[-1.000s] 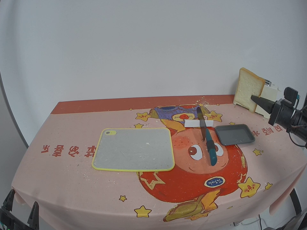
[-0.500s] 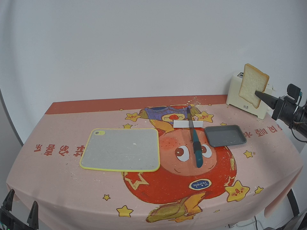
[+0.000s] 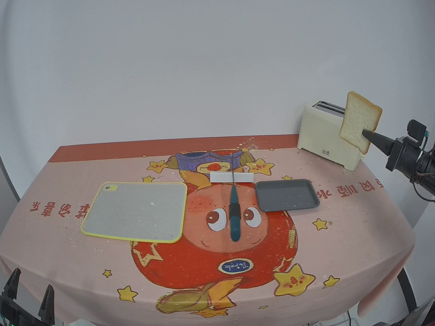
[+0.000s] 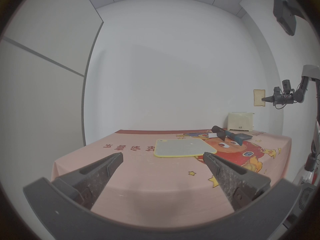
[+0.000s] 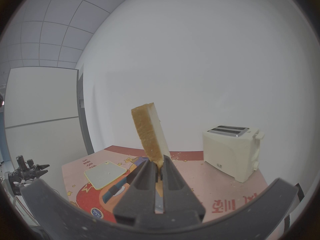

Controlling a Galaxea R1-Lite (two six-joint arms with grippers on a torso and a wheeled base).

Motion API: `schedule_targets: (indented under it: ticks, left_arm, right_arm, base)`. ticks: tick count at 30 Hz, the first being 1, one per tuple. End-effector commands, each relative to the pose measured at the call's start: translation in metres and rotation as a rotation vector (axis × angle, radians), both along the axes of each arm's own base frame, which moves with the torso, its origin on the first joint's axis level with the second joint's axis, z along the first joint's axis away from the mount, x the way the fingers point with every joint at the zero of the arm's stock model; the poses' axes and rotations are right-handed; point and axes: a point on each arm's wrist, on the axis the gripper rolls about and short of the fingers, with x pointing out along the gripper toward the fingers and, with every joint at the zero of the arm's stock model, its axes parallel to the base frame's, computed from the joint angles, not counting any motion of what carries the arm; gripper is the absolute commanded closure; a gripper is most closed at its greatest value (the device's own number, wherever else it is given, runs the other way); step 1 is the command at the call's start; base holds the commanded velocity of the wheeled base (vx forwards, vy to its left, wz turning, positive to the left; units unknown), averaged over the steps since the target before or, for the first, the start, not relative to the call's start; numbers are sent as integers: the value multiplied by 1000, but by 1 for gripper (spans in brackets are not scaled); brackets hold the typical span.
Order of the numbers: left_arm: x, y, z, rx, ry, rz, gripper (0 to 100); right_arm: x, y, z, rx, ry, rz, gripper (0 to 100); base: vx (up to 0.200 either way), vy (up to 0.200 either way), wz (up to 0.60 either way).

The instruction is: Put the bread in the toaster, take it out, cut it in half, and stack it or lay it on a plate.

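A slice of bread (image 3: 359, 120) (image 5: 149, 134) (image 4: 259, 97) hangs upright in the air, pinched at its lower corner by my right gripper (image 3: 367, 135) (image 5: 159, 166), which is shut on it. The bread is in front of and a little higher than the cream toaster (image 3: 324, 135) (image 5: 231, 150) at the table's far right. A dark grey plate (image 3: 286, 195) lies near the middle right. Beside it lies a teal-handled knife (image 3: 234, 209) with its blade over a white strip. My left gripper (image 4: 163, 165) (image 3: 28, 293) stands open off the table's near left corner, holding nothing.
A grey cutting board (image 3: 136, 210) (image 4: 183, 147) with a yellow rim lies left of centre on the pink printed tablecloth (image 3: 353, 232). Crumbs are scattered near the far edge. A white wall stands close behind the table.
I have moved to the right, so the whole table scene slid left. My right gripper has carried the bread across at nearly the same height. The left gripper is still open.
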Motion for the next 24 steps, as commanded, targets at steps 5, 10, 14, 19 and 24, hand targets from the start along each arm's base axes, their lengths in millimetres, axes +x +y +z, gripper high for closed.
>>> schedule_targets:
  ticks: [5,10,14,19,24]
  left_arm:
    - [0,0,-5,0,1,0,0]
    - [0,0,-5,0,1,0,0]
    - [0,0,-5,0,1,0,0]
    - [0,0,-5,-2,1,1,0]
    - [0,0,-5,-2,1,0,0]
  right_arm:
    - [1,-3,0,0,0,-11,100]
    - [3,-11,4,0,-14,-23,100]
    - [2,-17,4,2,-13,-3,100]
    - [2,-17,3,3,-5,0,100]
    - [2,-17,2,3,-2,2,100]
  base:
    - [0,-200,0]
    - [0,-200,0]
    - [0,-200,0]
    - [80,-120,0]
    - [160,0,0]
